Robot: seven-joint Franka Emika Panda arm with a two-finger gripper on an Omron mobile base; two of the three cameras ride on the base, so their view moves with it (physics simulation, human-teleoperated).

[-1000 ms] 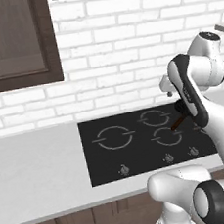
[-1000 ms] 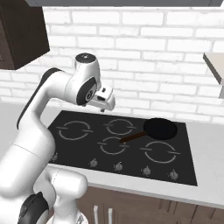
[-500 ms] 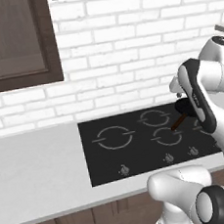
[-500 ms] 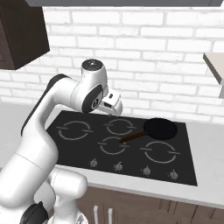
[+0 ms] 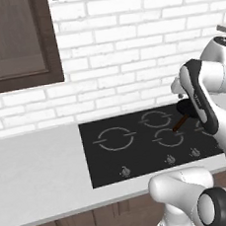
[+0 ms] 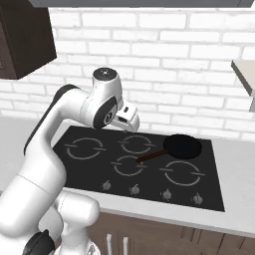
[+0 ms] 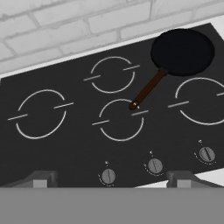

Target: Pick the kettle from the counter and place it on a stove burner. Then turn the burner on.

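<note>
light: bright, even, diffuse | shadows: faint | glare: none on cooktop [image 7: 78, 144] | focus: sharp, rendered, no edge distortion

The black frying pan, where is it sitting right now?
The black frying pan sits on the back right of the black cooktop, near the brick wall; its brown handle points toward the middle burner ring.

The counter [image 5: 37, 168] carries a black cooktop [image 7: 65, 144] (frying pan [image 7: 181, 50] atop).

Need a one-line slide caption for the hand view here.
Hand view over the black cooktop: frying pan at back right, its handle reaching toward a middle ring, three knobs along the front.
</note>
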